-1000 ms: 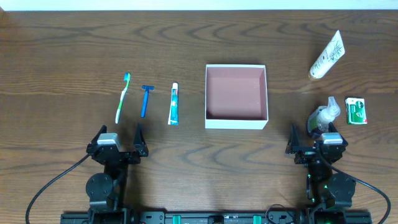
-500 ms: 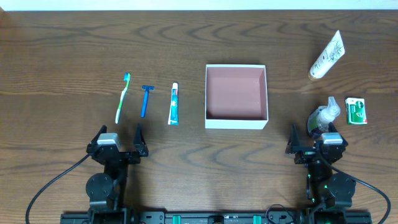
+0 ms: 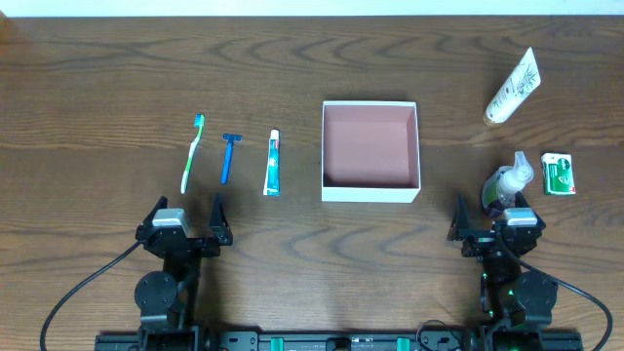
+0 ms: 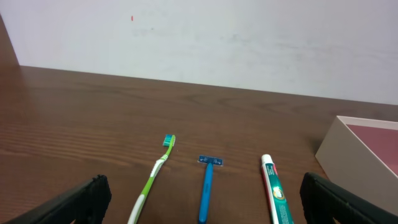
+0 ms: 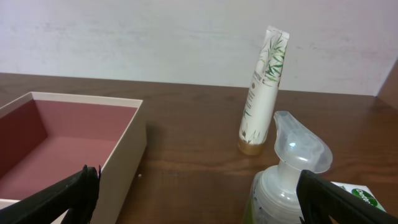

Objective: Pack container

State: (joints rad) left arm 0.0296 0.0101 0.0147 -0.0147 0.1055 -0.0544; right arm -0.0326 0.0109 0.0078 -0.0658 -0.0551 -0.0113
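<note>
Dark wood-grain bench (image 3: 97, 78), plain white wall (image 4: 249, 37) behind. Square white cardboard container (image 3: 370, 192), dusty-pink inside, at centre. Left end effector (image 3: 187, 216) and right end effector (image 3: 492, 219): fingers spread apart.

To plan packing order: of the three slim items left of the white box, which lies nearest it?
The white toothpaste tube; the blue plastic razor and green plastic toothbrush lie farther left.

You're at a robotics lab station: a dark wood-grain bench (image 3: 88, 68) set against a plain white wall (image 4: 249, 37), with the cabled left arm (image 3: 161, 288) and right arm (image 3: 515, 292) at its near edge.
</note>
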